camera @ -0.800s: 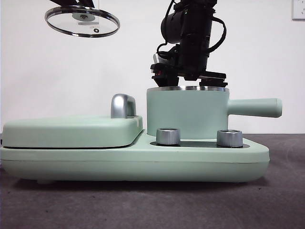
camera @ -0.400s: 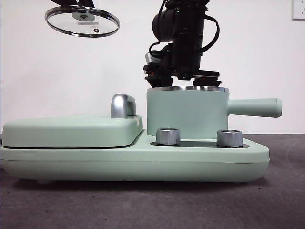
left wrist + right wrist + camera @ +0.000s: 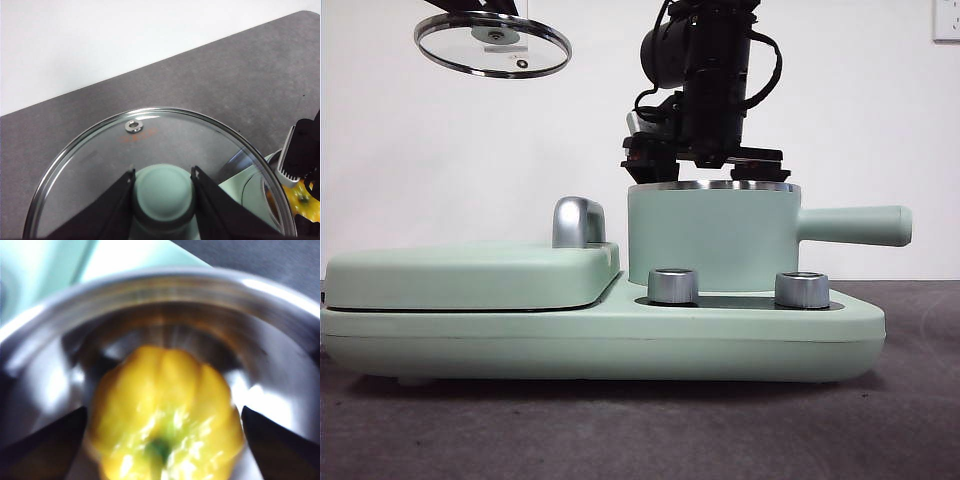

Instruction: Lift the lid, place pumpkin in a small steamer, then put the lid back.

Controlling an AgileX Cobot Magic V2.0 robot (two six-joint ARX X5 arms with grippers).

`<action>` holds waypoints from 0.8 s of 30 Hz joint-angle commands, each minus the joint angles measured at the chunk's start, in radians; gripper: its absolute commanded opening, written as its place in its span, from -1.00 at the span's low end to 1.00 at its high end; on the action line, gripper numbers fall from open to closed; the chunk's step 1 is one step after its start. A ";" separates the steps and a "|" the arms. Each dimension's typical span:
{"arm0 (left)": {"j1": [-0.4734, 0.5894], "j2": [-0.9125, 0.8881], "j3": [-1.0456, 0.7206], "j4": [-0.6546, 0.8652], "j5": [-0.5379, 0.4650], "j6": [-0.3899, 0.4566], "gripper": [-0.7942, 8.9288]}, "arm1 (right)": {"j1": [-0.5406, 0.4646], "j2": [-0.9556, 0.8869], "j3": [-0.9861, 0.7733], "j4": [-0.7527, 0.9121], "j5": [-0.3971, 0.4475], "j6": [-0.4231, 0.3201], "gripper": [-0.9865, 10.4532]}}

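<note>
We hold the lid high in the air with our left hand, whose two black jaws are clamped on the mint-green knob at the centre of the glass. In the front view the lid hangs tilted near the top corner, well apart from the small steamer and above the flat mint-green cover with its chrome handle.

Our right hand sits directly over the small steamer, just above its steel rim in the front view. Its jaws stand spread wide, one on each side of the pumpkin and clear of it, so this hand grips nothing. The pumpkin lies inside the steamer's shiny steel bowl, its green stem pointing up toward the wrist camera; the picture is blurred, so we cannot tell exactly how it rests on the bottom. A sliver of yellow also shows in the left wrist view, below the right arm's gripper.

The small steamer stands on the wide mint-green base, behind two silver knobs, with its long side handle pointing away from the cover. The base rests on the dark grey worktop.
</note>
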 commanded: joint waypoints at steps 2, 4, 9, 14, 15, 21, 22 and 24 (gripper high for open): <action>0.000 -0.009 0.037 0.031 0.006 -0.009 -0.61 | 0.008 0.013 0.037 -0.009 0.000 0.003 0.09; 0.000 -0.009 0.037 0.032 0.006 -0.009 -0.61 | 0.008 0.005 0.058 -0.027 0.000 0.003 0.09; 0.000 -0.009 0.037 0.034 0.006 -0.009 -0.61 | 0.007 -0.045 0.174 -0.143 0.002 0.002 0.09; 0.000 -0.009 0.037 0.034 0.006 -0.008 -0.61 | 0.007 -0.179 0.177 -0.145 0.004 -0.006 0.09; 0.000 -0.009 0.037 0.034 0.006 -0.008 -0.61 | 0.006 -0.212 0.170 -0.145 0.003 -0.007 0.09; -0.008 -0.009 0.037 0.032 0.006 -0.009 -0.61 | 0.006 -0.433 0.050 -0.145 0.012 -0.010 0.09; -0.011 -0.008 0.037 0.032 0.006 -0.009 -0.61 | 0.006 -0.470 0.018 -0.145 0.019 -0.010 0.09; -0.017 -0.007 0.037 0.032 0.006 -0.009 -0.61 | 0.009 -0.568 -0.073 -0.145 0.040 -0.010 0.09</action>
